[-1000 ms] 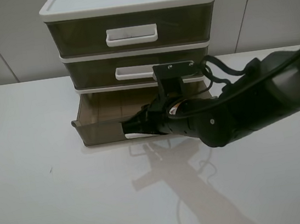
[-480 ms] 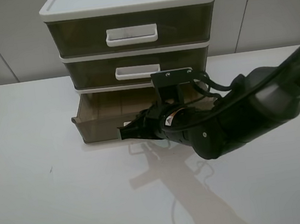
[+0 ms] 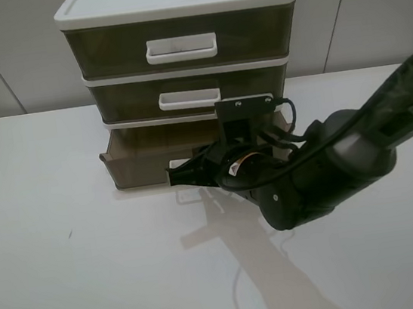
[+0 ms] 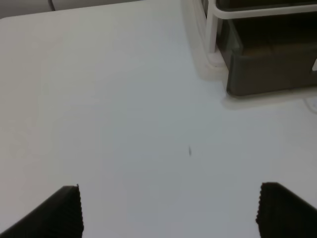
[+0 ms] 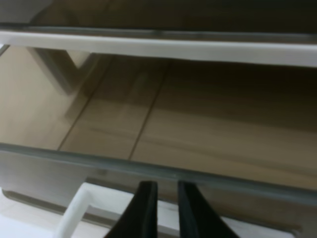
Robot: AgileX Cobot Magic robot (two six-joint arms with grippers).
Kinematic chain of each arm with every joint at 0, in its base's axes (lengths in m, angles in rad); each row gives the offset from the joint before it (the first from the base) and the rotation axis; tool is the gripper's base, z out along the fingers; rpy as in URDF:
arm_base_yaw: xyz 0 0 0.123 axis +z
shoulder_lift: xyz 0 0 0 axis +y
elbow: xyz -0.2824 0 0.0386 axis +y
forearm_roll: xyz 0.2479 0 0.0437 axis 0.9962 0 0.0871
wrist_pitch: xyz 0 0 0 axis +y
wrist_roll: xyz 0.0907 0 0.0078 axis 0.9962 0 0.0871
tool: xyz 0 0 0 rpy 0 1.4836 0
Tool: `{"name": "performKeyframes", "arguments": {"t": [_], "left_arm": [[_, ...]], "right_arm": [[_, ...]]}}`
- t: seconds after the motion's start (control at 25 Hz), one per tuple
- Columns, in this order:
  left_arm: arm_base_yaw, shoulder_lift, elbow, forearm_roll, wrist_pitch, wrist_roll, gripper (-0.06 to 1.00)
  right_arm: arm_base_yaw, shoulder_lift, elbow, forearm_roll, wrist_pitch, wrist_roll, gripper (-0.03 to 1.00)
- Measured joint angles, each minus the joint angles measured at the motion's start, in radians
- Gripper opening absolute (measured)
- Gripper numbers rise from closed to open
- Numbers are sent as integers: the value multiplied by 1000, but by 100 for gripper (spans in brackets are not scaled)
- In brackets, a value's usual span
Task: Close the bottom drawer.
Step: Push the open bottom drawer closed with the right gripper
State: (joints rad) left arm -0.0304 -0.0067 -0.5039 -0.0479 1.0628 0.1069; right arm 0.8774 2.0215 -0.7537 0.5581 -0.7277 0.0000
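The bottom drawer [image 3: 139,175], smoky olive-brown with a small white handle [image 3: 176,164], stands partly pulled out of the white-framed drawer unit [image 3: 174,3]. My right gripper [image 3: 174,176] is shut, and its fingertips rest against the drawer's front by the handle. In the right wrist view the two dark fingers [image 5: 143,208] sit close together just below the drawer's front rim [image 5: 99,166]. The white handle [image 5: 74,214] is beside them, and the empty drawer floor lies beyond. My left gripper [image 4: 171,213] is open over bare table, far from the drawer's corner [image 4: 267,74].
The top drawer [image 3: 180,43] and middle drawer [image 3: 189,94] are closed above. The right arm [image 3: 324,177] crosses the white table [image 3: 71,279] in front of the unit. A wall stands behind the unit.
The right gripper has moved toward the unit, and the bottom drawer has slid part of the way in. The left arm has not visibly moved.
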Motion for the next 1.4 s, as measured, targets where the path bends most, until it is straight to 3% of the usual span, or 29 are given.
{"name": "performKeyframes", "arguments": {"t": [0.52, 1.4], "left_arm": [[0, 0, 0, 0, 0, 0, 72], [0, 0, 0, 0, 0, 0, 72]], "right_arm": [[2, 53, -1, 30, -126, 0, 2], [8, 89, -65, 23, -157, 0, 2]]}}
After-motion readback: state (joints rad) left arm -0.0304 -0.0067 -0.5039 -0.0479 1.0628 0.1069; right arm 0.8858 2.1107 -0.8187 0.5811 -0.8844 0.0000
